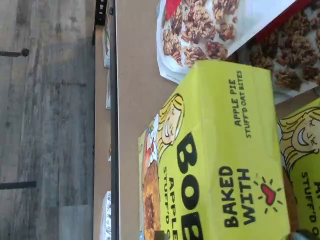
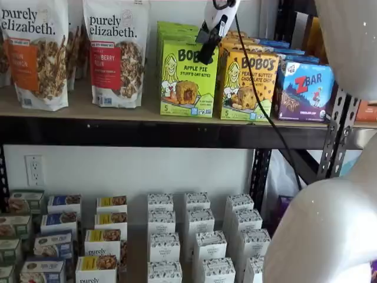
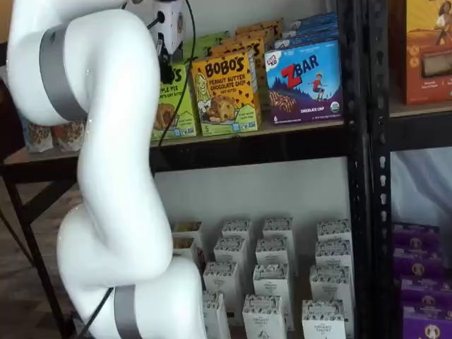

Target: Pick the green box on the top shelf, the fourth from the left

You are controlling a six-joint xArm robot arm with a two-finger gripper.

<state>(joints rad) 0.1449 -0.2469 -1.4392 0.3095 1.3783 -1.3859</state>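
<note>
Near the top centre of a shelf view, the gripper (image 2: pixel 206 54) hangs tilted, its white body at the frame's upper edge and its black fingers just in front of the green box (image 2: pixel 187 78), at its upper right corner. That lime Bobo's carton stands upright on the top shelf (image 2: pixel 147 113) between a Purely Elizabeth bag (image 2: pixel 115 52) and the orange Bobo's box (image 2: pixel 248 85). Seen side-on the fingers show no gap, yet the jaws stand fully apart and hold nothing.
</note>
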